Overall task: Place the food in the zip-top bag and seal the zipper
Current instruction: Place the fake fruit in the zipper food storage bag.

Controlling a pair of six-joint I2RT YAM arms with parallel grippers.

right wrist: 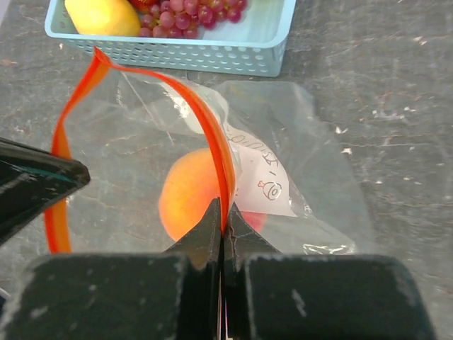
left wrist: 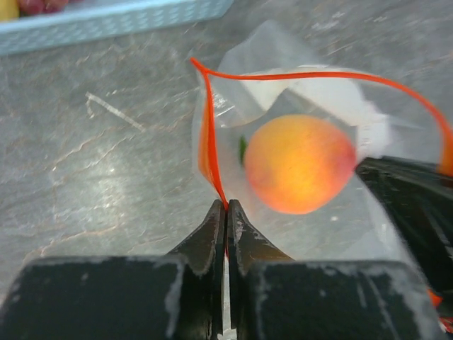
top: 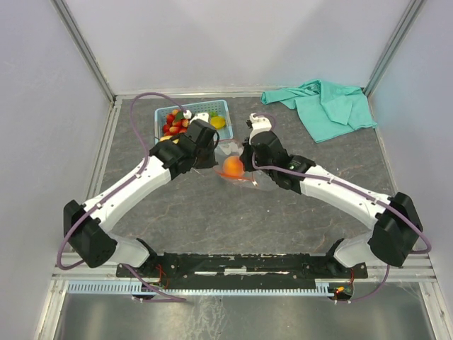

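Now, left end effector (left wrist: 226, 207) and right end effector (right wrist: 224, 207) each clamped on zipper (left wrist: 207, 142), white label (right wrist: 265, 180) illegible.

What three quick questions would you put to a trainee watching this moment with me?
1. Where does the lemon lie?
2. True or false: the peach is inside the zip-top bag.
3. The left gripper is shut on: A the peach, B the zipper, C the lemon.
Key: 1 in the blue basket; 2 true; 3 B.
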